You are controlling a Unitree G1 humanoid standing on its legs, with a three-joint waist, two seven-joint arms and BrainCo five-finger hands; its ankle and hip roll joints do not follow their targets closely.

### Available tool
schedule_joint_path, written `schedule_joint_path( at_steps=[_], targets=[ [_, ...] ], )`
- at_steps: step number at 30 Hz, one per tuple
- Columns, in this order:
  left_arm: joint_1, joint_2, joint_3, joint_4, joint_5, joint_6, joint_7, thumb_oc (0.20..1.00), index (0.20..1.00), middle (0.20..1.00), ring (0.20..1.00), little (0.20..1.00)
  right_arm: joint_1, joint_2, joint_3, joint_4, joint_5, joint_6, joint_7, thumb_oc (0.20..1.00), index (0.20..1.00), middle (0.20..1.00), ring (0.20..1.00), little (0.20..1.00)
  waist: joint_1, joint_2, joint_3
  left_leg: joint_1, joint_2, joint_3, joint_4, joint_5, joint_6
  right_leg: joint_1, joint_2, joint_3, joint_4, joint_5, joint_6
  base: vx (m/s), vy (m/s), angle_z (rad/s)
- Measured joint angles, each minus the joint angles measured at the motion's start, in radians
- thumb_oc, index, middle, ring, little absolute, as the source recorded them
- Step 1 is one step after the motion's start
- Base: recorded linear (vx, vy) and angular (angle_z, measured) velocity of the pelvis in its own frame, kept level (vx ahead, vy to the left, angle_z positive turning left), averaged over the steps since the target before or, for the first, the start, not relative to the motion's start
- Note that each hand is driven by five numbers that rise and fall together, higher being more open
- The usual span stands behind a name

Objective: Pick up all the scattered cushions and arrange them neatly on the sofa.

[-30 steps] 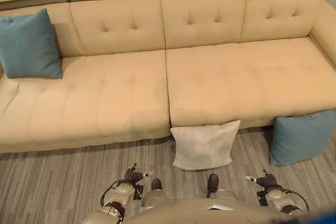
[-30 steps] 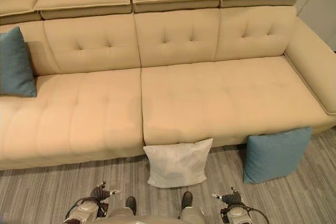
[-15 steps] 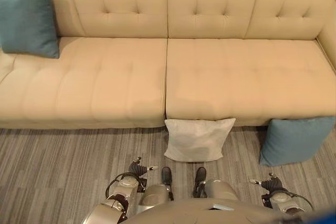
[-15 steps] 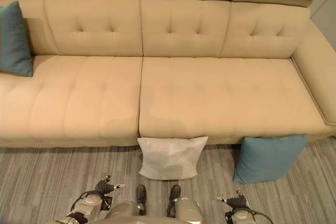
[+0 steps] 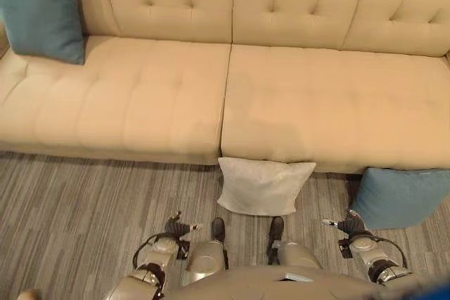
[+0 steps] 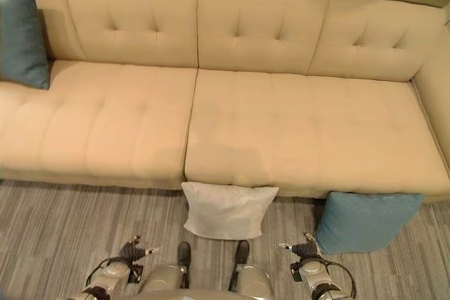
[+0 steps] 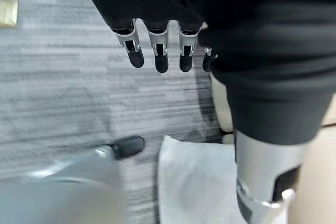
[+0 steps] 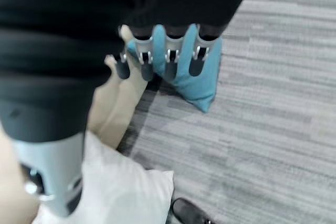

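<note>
A white cushion (image 5: 262,186) leans against the front of the beige sofa (image 5: 140,103) on the floor, just ahead of me at the middle. A teal cushion (image 5: 399,197) leans on the sofa front to its right. Another teal cushion (image 5: 41,12) stands upright on the sofa's far left seat. My left hand (image 5: 176,228) hangs low, left of the white cushion (image 7: 197,182), fingers (image 7: 157,56) relaxed and empty. My right hand (image 5: 346,225) hangs beside the floor teal cushion (image 8: 189,77), fingers (image 8: 170,61) straight, holding nothing.
Grey striped carpet (image 5: 70,201) covers the floor in front of the sofa. The sofa seats (image 6: 302,131) stretch wide from middle to right. A small pale object (image 7: 8,13) lies on the floor in the left wrist view.
The camera has tilted down and moved closer to the sofa, so the whole scene shifted. My right hand has risen nearer the floor teal cushion. The cushions have not moved.
</note>
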Motion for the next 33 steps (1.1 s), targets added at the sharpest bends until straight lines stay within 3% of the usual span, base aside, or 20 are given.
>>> schedule_joint_path(
  at_steps=[4,6,8,10,13,14,16,22,25,30,33],
  targets=[
    [-0.131,0.004,-0.029,-0.045,-0.046,-0.021,0.036,1.000,1.000,1.000,1.000,1.000,-0.104,-0.036,0.018,-0.001,0.004,-0.008,-0.012,1.000,1.000,1.000,1.000,1.000,-0.001,0.027,0.093,-0.151,0.015,-0.015,0.046,0.000,-0.017,-0.208,-0.005,0.000,0.171,-0.044,-0.035,-0.14,-0.023,0.02],
    [-0.175,0.008,-0.031,-0.049,-0.056,-0.025,0.049,1.000,1.000,1.000,1.000,1.000,-0.141,-0.031,0.024,-0.007,0.014,-0.007,-0.020,1.000,1.000,1.000,1.000,1.000,-0.008,0.023,0.138,-0.169,0.011,-0.014,0.054,0.005,-0.022,-0.255,-0.018,0.001,0.231,-0.059,-0.031,-0.19,-0.013,0.01],
    [-0.226,0.035,-0.058,-0.080,-0.092,-0.039,0.071,1.000,1.000,1.000,1.000,1.000,-0.194,-0.044,0.040,-0.040,0.040,-0.010,-0.051,1.000,1.000,1.000,1.000,1.000,-0.018,0.010,0.149,-0.318,-0.001,-0.013,0.138,-0.025,-0.023,-0.411,-0.052,0.012,0.341,-0.088,-0.041,-0.09,0.003,0.06],
    [-0.331,0.061,-0.052,-0.106,-0.138,-0.043,0.108,1.000,1.000,1.000,1.000,1.000,-0.311,-0.047,0.041,-0.081,0.059,-0.009,-0.080,1.000,1.000,1.000,1.000,1.000,-0.019,0.006,0.209,-0.448,-0.001,-0.012,0.176,-0.008,-0.022,-0.554,-0.057,0.036,0.380,-0.070,-0.038,-0.12,0.036,-0.11],
    [-0.410,0.086,-0.056,-0.154,-0.167,-0.068,0.154,1.000,1.000,1.000,1.000,1.000,-0.426,-0.073,0.032,-0.186,0.081,-0.037,-0.153,1.000,1.000,1.000,1.000,1.000,-0.022,0.022,0.217,-0.619,0.003,-0.007,0.228,-0.005,-0.016,-0.718,-0.057,0.049,0.404,-0.051,-0.027,-0.12,0.036,-0.16],
    [-0.468,0.091,-0.053,-0.153,-0.173,-0.068,0.170,1.000,1.000,1.000,1.000,1.000,-0.489,-0.079,0.024,-0.205,0.086,-0.038,-0.172,1.000,1.000,1.000,1.000,1.000,-0.030,0.029,0.243,-0.664,0.000,-0.007,0.231,0.010,-0.015,-0.760,-0.059,0.048,0.403,-0.020,-0.028,-0.06,0.036,-0.04],
    [-0.529,0.087,-0.055,-0.155,-0.188,-0.069,0.187,1.000,1.000,1.000,1.000,1.000,-0.544,-0.074,0.024,-0.228,0.097,-0.044,-0.203,1.000,1.000,1.000,1.000,1.000,-0.032,0.029,0.275,-0.701,0.000,-0.010,0.238,0.021,-0.012,-0.797,-0.060,0.048,0.412,-0.017,-0.041,-0.05,0.046,0.07],
    [-0.655,0.073,-0.075,-0.207,-0.205,-0.088,0.260,1.000,1.000,1.000,1.000,1.000,-0.667,-0.077,-0.021,-0.288,0.169,-0.084,-0.316,1.000,1.000,1.000,1.000,1.000,-0.038,0.029,0.277,-0.867,-0.021,-0.012,0.317,0.005,0.002,-0.961,-0.091,0.055,0.493,-0.033,-0.090,-0.01,0.047,0.08],
    [-0.737,0.070,-0.080,-0.235,-0.206,-0.093,0.283,1.000,1.000,1.000,1.000,1.000,-0.734,-0.072,-0.039,-0.295,0.200,-0.103,-0.351,1.000,1.000,1.000,1.000,1.000,-0.040,0.029,0.277,-0.962,-0.028,-0.013,0.364,-0.007,0.008,-1.048,-0.104,0.056,0.530,-0.040,-0.096,0.03,0.028,0.06],
    [-0.749,0.062,-0.079,-0.279,-0.242,-0.105,0.332,1.000,1.000,1.000,1.000,1.000,-0.751,-0.066,-0.038,-0.295,0.223,-0.119,-0.386,1.000,1.000,1.000,1.000,1.000,-0.043,0.028,0.276,-1.010,-0.040,-0.013,0.399,-0.017,0.012,-1.096,-0.122,0.060,0.570,-0.054,-0.092,0.02,0.005,0.06],
    [-0.758,0.079,-0.097,-0.280,-0.244,-0.105,0.339,1.000,1.000,1.000,1.000,1.000,-0.773,-0.071,-0.015,-0.273,0.237,-0.121,-0.389,1.000,1.000,1.000,1.000,1.000,-0.046,0.024,0.227,-1.096,-0.039,-0.018,0.431,-0.022,0.010,-1.177,-0.124,0.060,0.594,-0.060,-0.084,0.00,0.000,0.00]
  ],
)
